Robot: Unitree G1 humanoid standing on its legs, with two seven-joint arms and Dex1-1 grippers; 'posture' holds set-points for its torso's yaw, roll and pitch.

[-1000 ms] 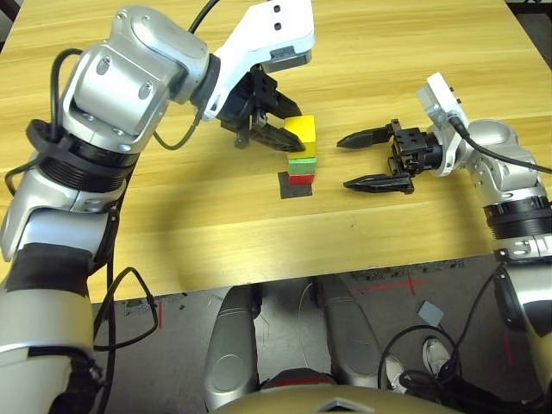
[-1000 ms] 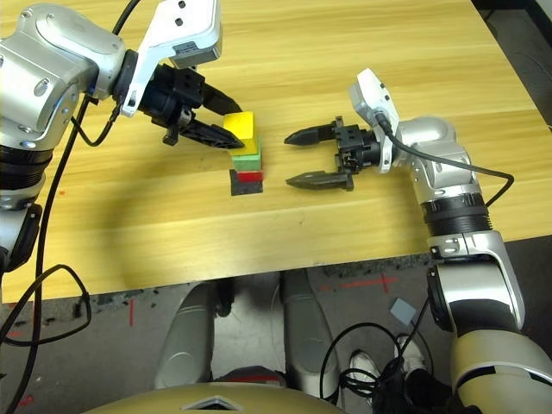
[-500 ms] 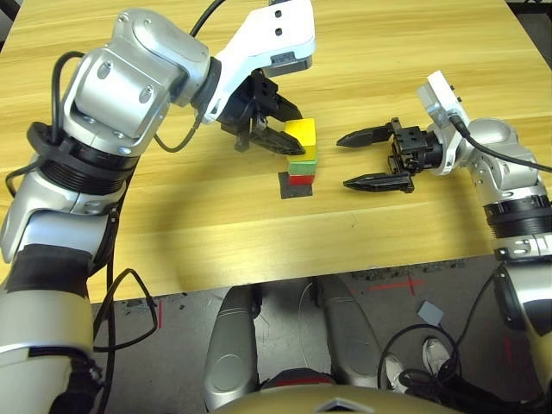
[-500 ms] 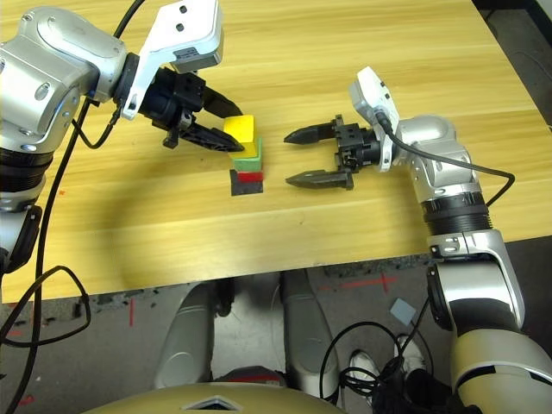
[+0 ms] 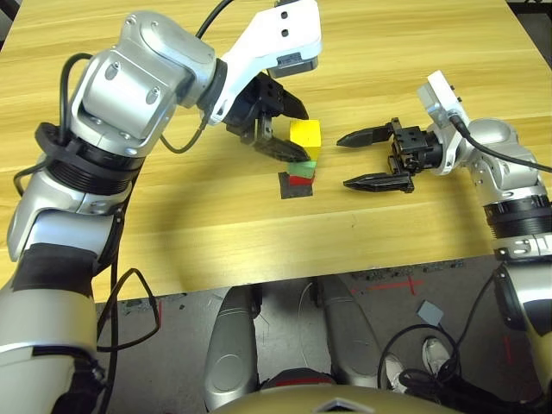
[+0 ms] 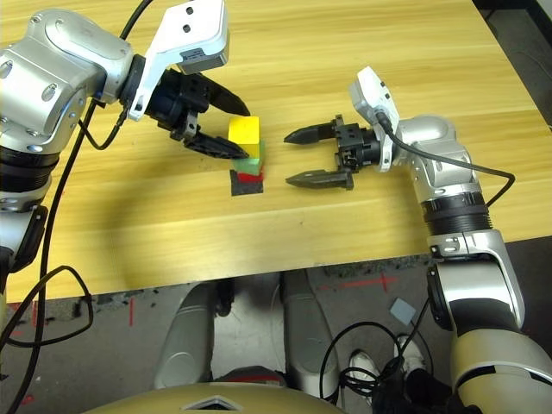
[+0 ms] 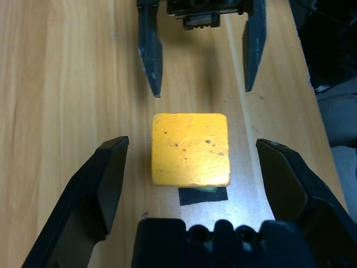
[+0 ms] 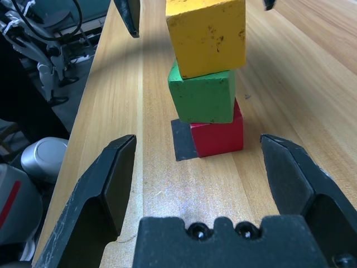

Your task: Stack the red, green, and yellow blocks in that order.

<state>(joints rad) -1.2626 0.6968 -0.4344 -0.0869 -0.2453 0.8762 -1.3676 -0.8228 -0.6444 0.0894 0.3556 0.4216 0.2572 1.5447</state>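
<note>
At your left, the left gripper (image 6: pixel 247 134) stands open around the yellow block (image 8: pixel 207 39), fingers apart on both sides; release judged complete. Next along: yellow on the green block (image 8: pixel 205 97), green on the red block (image 8: pixel 223 137), red at the black patch (image 8: pixel 183 139). Order correct; edges slightly staggered. Your step in hand, as judged: withdraw the left gripper. Back it straight out along its fingers, slowly, jaws wide; any sideways drift could catch yellow and topple the column. At right, the right gripper (image 5: pixel 341 162) is open and empty, apart from the stack; keep it motionless.
</note>
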